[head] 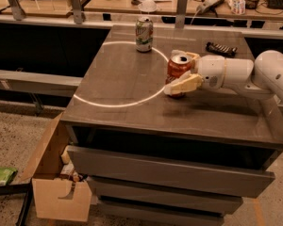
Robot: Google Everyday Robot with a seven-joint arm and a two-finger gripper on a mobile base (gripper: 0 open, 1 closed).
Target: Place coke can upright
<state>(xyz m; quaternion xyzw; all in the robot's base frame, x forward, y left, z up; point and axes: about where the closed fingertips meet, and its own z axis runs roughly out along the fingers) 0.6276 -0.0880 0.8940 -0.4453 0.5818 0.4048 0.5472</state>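
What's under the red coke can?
The grey table top lies under the coke can. The gripper is open around the can, and its front finger hides the can's lower part, so I cannot tell if it touches the table.

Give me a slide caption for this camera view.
Open gripper around the coke can upright on the table, green-and-white can behind.

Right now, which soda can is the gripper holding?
None; the red coke can is between the open jaws of the gripper; the green-and-white can stands free farther back.
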